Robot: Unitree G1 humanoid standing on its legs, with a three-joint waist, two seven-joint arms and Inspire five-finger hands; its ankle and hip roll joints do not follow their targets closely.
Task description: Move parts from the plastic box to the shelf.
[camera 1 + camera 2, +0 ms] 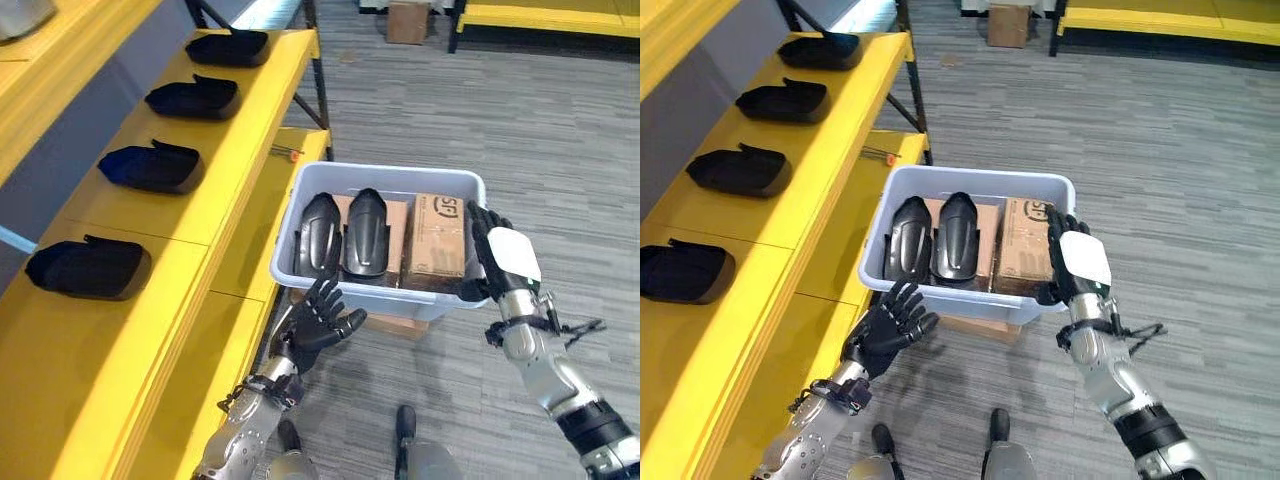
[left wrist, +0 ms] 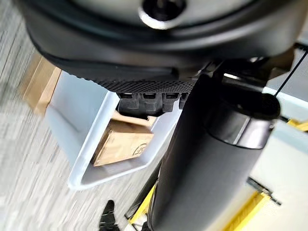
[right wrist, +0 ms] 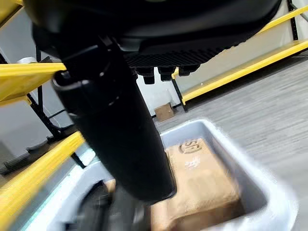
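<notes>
A pale plastic box (image 1: 400,175) stands before me on a cardboard carton (image 1: 400,326). Inside lie two black curved parts (image 1: 318,235) (image 1: 366,232) side by side, with a brown cardboard pack (image 1: 438,240) to their right. My left hand (image 1: 322,325) is open with its fingers spread, just below the box's front wall at its left corner. My right hand (image 1: 500,260), white cover on its back, is open against the box's right front corner, fingertips reaching the rim. The yellow shelf (image 1: 230,190) runs along the left and carries several black parts, the nearest (image 1: 88,268).
A lower yellow shelf board (image 1: 240,300) juts out beside the box's left side, with a small orange-handled tool (image 1: 288,152) on it. Grey carpet floor lies to the right. Far back stand a cardboard carton (image 1: 408,20) and another yellow rack (image 1: 550,15).
</notes>
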